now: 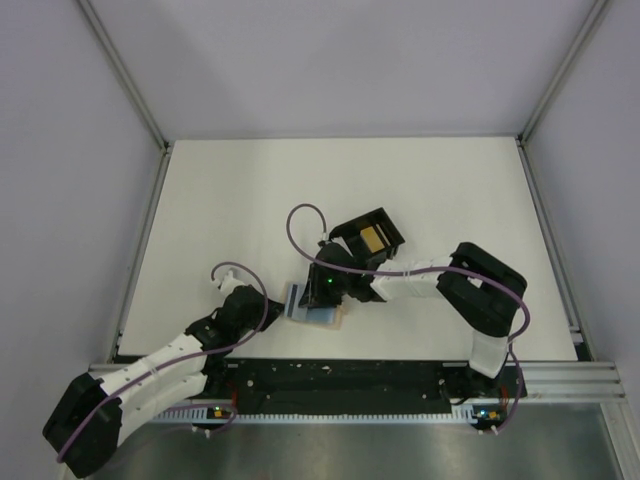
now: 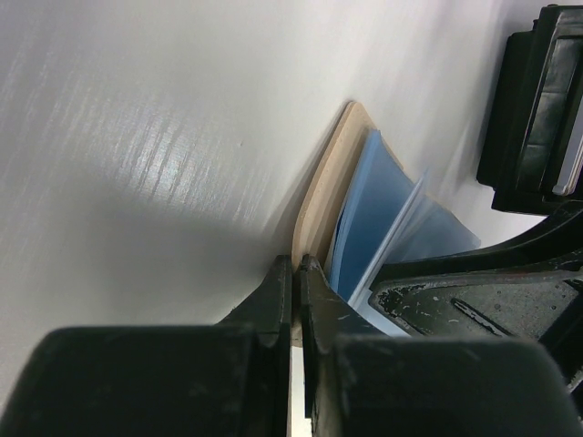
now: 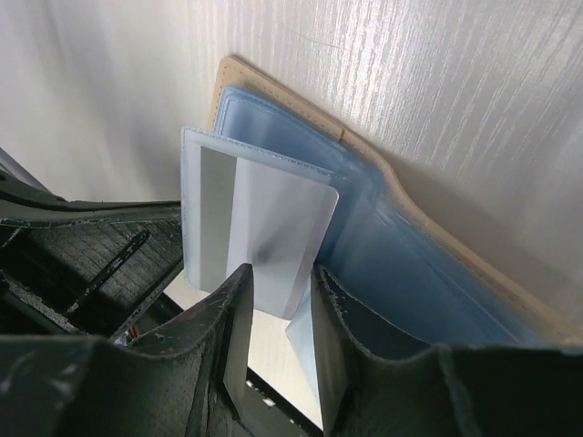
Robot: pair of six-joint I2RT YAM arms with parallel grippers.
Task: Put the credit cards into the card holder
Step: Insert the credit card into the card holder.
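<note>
Left gripper (image 2: 293,266): closed, its tips meeting on the tan edge of the holder (image 2: 326,187). I read this as a pinch that pins the cover.

Holder: lies open on the table (image 1: 230,200), just ahead of the arm bases and between the two grippers. Its blue pockets (image 3: 273,123) are fanned out.

Right gripper (image 3: 281,271): the jaws stand partly apart with a pale card (image 3: 273,218) in front of their tips. They do not clamp it. The card's far end sits at a clear pocket leaf, and I cannot see how deep it goes.

Tray (image 1: 352,232): black, just beyond the right gripper, with a yellow card (image 1: 372,238) inside.

Hazards, as I judge them:
- If the push is off-centre, the card may twist and catch on the pocket lip rather than slide in.
- A hard push could buckle the soft leaf or shove the whole holder out of the left pinch, which is only an edge hold.
- The two grippers work close together, so a small misaimed move may knock one against the other.
- The card may enter between leaves rather than inside a pocket, since the fanned layers look alike.
</note>
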